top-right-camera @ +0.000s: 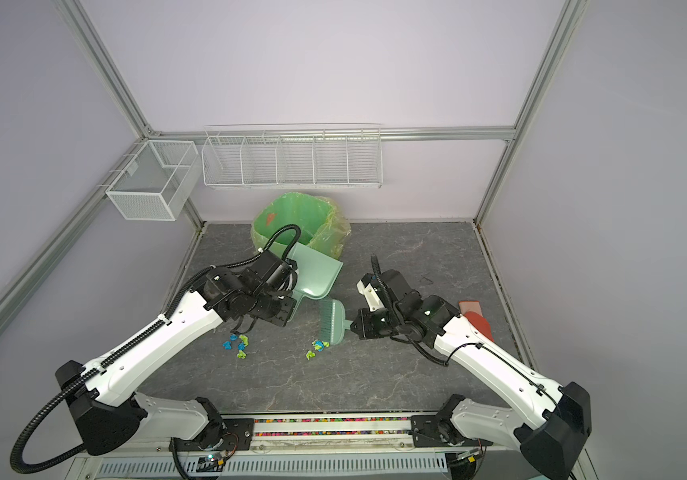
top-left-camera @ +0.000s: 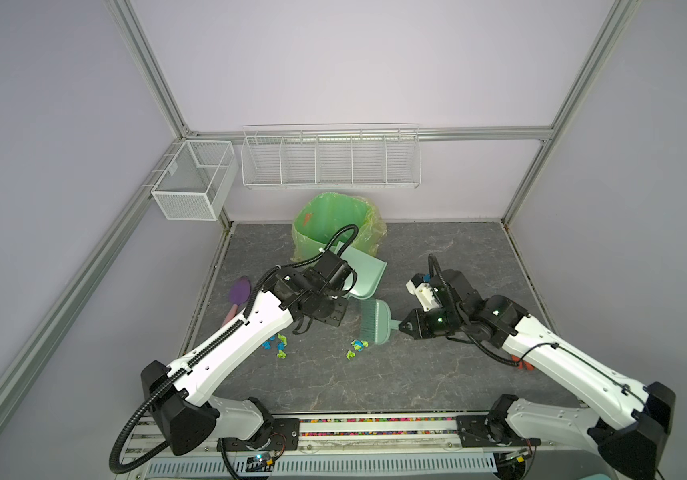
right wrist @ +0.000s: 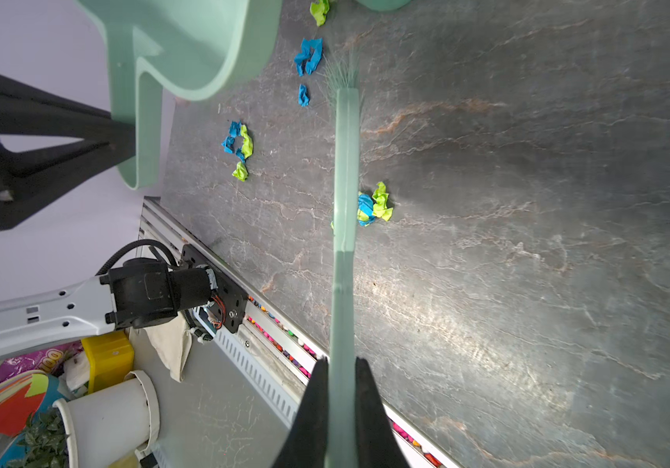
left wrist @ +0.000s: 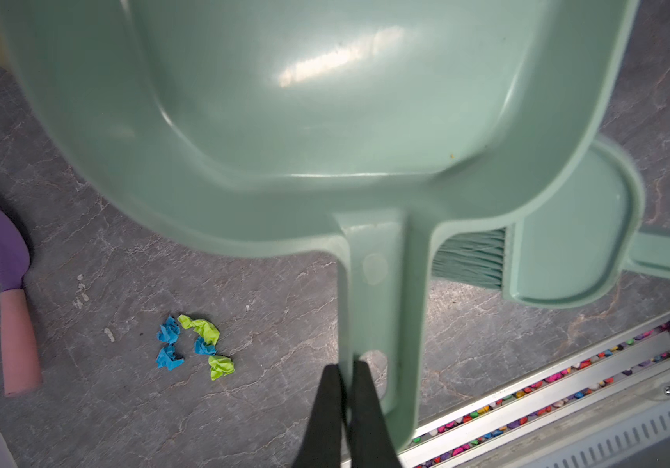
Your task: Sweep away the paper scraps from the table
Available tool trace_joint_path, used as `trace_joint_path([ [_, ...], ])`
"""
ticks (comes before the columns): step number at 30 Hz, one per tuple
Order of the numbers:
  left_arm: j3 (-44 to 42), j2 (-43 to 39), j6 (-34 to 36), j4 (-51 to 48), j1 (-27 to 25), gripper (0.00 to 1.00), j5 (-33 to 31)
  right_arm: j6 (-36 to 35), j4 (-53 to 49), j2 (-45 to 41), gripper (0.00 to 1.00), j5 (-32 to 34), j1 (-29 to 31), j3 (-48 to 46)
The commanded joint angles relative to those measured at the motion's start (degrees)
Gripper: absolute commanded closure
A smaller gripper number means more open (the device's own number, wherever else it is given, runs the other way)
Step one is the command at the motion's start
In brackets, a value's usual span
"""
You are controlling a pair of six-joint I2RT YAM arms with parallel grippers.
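Left wrist view shows the left tool [left wrist: 346, 370] pinched narrow on one edge of the handle of the dustpan [left wrist: 325, 101], close to its hanging hole, with the pale green pan spreading out beyond it. Right wrist view shows the right tool [right wrist: 341, 364] clamped on the thin handle of the matching brush [right wrist: 344, 182], whose bristles fan out at the far end. In both top views the brush sits near the middle of the dark veined tabletop [top-left-camera: 375, 374], bristles turned toward 9 o'clock, and the dustpan is just beside it at 11 o'clock. The blue and lime paper scraps [top-left-camera: 356, 347] lie loose on the tabletop: one clump close to the brush at 7 o'clock, another further toward 9 o'clock, beside the left forearm. A green lined bin [top-left-camera: 333, 224] stands at 12 o'clock from the dustpan, and a purple spatula [top-left-camera: 237, 297] lies at 9 o'clock near the tabletop's edge.
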Motion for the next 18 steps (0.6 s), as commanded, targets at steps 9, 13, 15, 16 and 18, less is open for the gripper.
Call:
trace_joint_path([
  [9,-1.3,0.38,-1.71,-1.31,-0.17,1.0,-0.83,3.43,5.57,6.88,0.93,-0.31,5.68,2.13],
  [13,-1.87,-0.21,-1.63,-1.47,-0.14,1.0,-0.93,4.03,5.9,8.54,0.93,-0.38,6.76,2.59],
  [15,-2.2,-0.51,-1.72,-1.54,-0.14,1.0,-1.05,4.05,6.04,9.26,0.93,-0.34,7.42,2.97],
  [16,-2.38,-0.74,-1.72,-1.39,-0.14,1.0,-1.01,4.05,6.11,9.63,0.93,-0.34,7.68,3.2],
  [18,-2.75,-1.02,-1.76,-1.27,-0.17,1.0,-0.89,4.22,6.38,10.3,0.93,-0.66,8.14,3.46],
])
